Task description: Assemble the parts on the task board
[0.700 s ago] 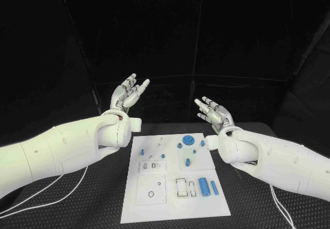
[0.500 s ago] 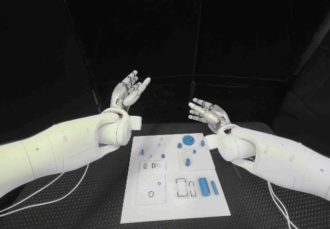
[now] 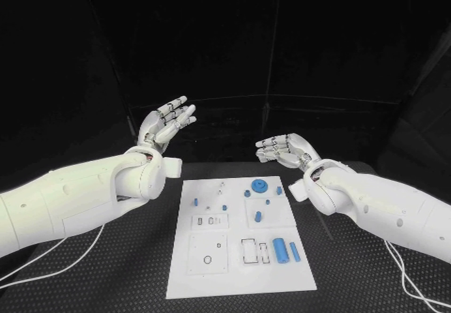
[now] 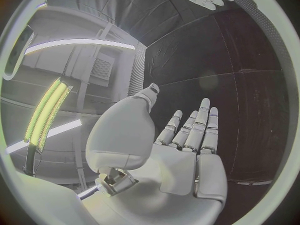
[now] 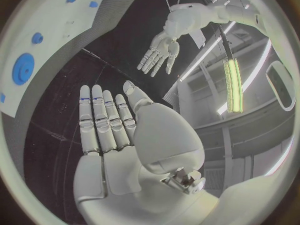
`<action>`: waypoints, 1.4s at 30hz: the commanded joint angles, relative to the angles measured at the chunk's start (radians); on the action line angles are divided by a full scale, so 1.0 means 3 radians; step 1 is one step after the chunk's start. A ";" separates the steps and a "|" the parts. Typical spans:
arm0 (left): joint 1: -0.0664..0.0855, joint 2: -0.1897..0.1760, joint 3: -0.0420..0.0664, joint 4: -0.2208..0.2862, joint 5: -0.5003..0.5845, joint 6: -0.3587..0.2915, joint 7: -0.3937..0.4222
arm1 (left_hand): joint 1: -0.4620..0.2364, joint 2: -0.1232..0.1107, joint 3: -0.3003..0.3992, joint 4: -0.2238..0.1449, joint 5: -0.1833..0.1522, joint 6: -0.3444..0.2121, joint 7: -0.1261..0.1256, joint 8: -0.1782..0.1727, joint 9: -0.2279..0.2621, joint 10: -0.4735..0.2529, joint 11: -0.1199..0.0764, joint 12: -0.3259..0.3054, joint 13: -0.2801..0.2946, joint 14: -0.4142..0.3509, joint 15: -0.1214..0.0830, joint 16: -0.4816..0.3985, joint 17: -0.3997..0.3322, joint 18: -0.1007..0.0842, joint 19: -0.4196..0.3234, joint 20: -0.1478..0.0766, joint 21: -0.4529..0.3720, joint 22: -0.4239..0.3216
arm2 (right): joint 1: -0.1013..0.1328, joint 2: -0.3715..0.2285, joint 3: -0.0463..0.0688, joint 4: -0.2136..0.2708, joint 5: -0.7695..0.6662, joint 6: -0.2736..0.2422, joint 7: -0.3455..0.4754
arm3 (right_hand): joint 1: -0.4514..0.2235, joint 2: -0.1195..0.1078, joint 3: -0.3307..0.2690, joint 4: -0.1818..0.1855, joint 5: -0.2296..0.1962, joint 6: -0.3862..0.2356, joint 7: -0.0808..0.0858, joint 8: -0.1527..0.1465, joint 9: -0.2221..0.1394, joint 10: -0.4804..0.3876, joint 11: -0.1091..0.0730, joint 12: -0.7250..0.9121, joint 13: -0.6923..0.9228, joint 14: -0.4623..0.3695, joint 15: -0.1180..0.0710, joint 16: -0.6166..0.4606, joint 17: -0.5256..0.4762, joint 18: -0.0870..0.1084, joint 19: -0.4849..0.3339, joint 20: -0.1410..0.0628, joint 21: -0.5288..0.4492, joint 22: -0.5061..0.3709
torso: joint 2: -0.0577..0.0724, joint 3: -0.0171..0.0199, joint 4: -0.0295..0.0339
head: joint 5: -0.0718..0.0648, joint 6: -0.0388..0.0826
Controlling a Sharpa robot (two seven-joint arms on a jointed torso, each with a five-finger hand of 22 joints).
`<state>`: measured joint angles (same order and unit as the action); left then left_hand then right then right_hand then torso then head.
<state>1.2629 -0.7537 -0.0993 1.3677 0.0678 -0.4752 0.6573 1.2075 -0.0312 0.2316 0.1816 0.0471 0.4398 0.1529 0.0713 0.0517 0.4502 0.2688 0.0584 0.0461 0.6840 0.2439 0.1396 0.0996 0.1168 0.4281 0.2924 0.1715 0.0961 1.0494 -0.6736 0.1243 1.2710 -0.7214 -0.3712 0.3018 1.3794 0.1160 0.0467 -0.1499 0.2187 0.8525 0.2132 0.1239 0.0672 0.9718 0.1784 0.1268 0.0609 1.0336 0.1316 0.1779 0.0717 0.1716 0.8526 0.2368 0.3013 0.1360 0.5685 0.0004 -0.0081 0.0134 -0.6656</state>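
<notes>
Since the earlier frames the left hand has drifted a little toward the robot's left, the right hand (image 3: 285, 150) tipping forward so that its fingers now curve over; the parts on the board lie as they did.

Nearest the robot, the task board (image 3: 282, 280) lies flat on the black table (image 3: 113, 274), between the two forearms. On its near right part a blue cylinder (image 3: 279, 248) lies beside a slimmer blue pin (image 3: 294, 252), with rectangular slots just to their left. Toward the far end sits a round blue disc (image 3: 259, 186), with a smaller blue piece (image 3: 278, 190) near it, and a few small blue pieces (image 3: 193, 201) are scattered on the far left part.

Beyond the far edge of the board, both hands hang in the air, touching nothing. The right hand is raised above the board's far right corner, fingers apart and gently curved, palm empty. The left hand (image 3: 163, 126) stands higher, past the far left corner, fingers stretched upward and slightly fanned, also empty. The wrist views show each palm bare with fingers extended.
</notes>
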 commanded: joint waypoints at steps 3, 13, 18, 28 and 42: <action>0.0011 -0.0110 0.0003 0.0133 0.0006 0.0203 0.0042 | 0.0024 0.0045 -0.0024 -0.0082 0.0018 0.0352 0.0449 0.0051 0.0018 0.0530 -0.0053 0.0065 0.0030 0.0298 -0.0075 0.0061 0.0012 0.0079 0.0550 -0.0010 0.0258 0.0103 | 0.0070 0.0009 0.0004 -0.0024 -0.1246 0.0036 -0.0317 | -0.0035 -0.0154 0.0189 -0.0184 -0.0015 0.0409 -0.0038 -0.0040 -0.0005 0.0593 -0.0169 -0.0082 0.0005 0.0795 -0.0233 0.0164 0.0143 0.0032 0.0469 -0.0233 0.0482 0.0223 | 0.0108 -0.0001 0.0011 | -0.0005 0.0023; 0.0022 -0.0323 0.0003 0.0505 0.0067 0.0288 -0.0027 | 0.0032 0.0077 -0.0046 -0.0140 0.0020 0.0539 0.0443 0.0052 0.0018 0.0767 -0.0074 0.0060 0.0037 0.0439 -0.0110 0.0054 -0.0002 0.0113 0.0653 -0.0010 0.0305 0.0098 | 0.0184 0.0046 0.0005 0.0076 -0.2491 0.0358 -0.0783 | -0.0130 -0.0305 0.0317 -0.0277 0.0107 0.0570 -0.0127 -0.0099 -0.0006 0.0811 -0.0274 -0.0205 0.0009 0.1418 -0.0408 0.0484 0.0415 0.0035 0.0733 -0.0425 0.1131 0.0595 | 0.0286 -0.0036 0.0051 | -0.0040 0.0056; 0.0026 -0.0414 0.0002 0.0655 0.0148 0.0324 -0.0061 | 0.0033 0.0073 -0.0058 -0.0164 0.0020 0.0581 0.0442 0.0047 0.0017 0.0833 -0.0079 0.0056 0.0041 0.0484 -0.0120 0.0055 -0.0005 0.0124 0.0687 -0.0011 0.0320 0.0097 | 0.0214 0.0076 0.0005 0.0120 -0.2981 0.0536 -0.1005 | -0.0209 -0.0379 0.0321 -0.0267 0.0007 0.0520 -0.0136 -0.0160 -0.0011 0.0594 -0.0251 -0.0228 0.0000 0.1487 -0.0394 0.0558 0.0508 0.0033 0.0729 -0.0438 0.1244 0.0663 | 0.0351 -0.0045 0.0065 | -0.0055 0.0055; 0.0029 -0.0452 -0.0002 0.0784 0.0186 0.0436 -0.0170 | 0.0075 0.0090 -0.0132 -0.0294 0.0021 0.1174 0.0419 0.0126 0.0057 0.1347 -0.0140 0.0146 0.0067 0.0845 -0.0219 0.0169 0.0014 0.0213 0.1005 -0.0026 0.0483 0.0123 | 0.0227 0.0145 0.0004 0.0162 -0.3426 0.0748 -0.1183 | -0.0219 -0.0439 0.0301 -0.0187 -0.0065 0.0400 -0.0161 -0.0193 -0.0003 0.0367 -0.0255 -0.0202 0.0022 0.1556 -0.0399 0.1130 0.0966 0.0038 0.0774 -0.0453 0.1606 0.0864 | 0.0451 -0.0061 0.0082 | -0.0076 0.0044; 0.0029 -0.0442 -0.0013 0.0831 0.0190 0.0555 -0.0231 | 0.0083 0.0114 -0.0144 -0.0311 0.0021 0.1270 0.0412 0.0140 0.0059 0.1395 -0.0151 0.0153 0.0065 0.0904 -0.0233 0.0175 0.0011 0.0218 0.1051 -0.0033 0.0502 0.0120 | 0.0228 0.0238 0.0003 0.0061 -0.3680 0.0985 -0.1290 | -0.0179 -0.0446 0.0336 -0.0078 -0.0064 0.0402 -0.0172 -0.0188 -0.0002 0.0366 -0.0256 -0.0192 0.0027 0.1522 -0.0401 0.2003 0.1708 0.0041 0.0752 -0.0447 0.2011 0.1095 | 0.0488 -0.0066 0.0090 | -0.0076 0.0023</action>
<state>1.2695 -0.8862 -0.1040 1.6138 0.1199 -0.3381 0.5930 1.2310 -0.0076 0.1893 0.0949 0.0470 0.8173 0.2075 0.1088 0.0683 0.8597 0.2250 0.1007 0.0650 0.9476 0.1751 0.1889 0.1028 0.1624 0.7385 0.2823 0.3188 0.1316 1.1148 -0.6042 0.1243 1.2914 -1.7803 -0.1143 -0.0664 1.3198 -0.0146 0.1473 -0.1775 0.2003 0.9745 0.1617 0.0693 0.0655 1.0787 0.1019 0.0638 0.0678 1.4617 0.0142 0.7681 0.5736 0.1712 1.0796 0.1017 0.9015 0.4627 0.7130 -0.0191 0.0180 -0.0116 -0.6570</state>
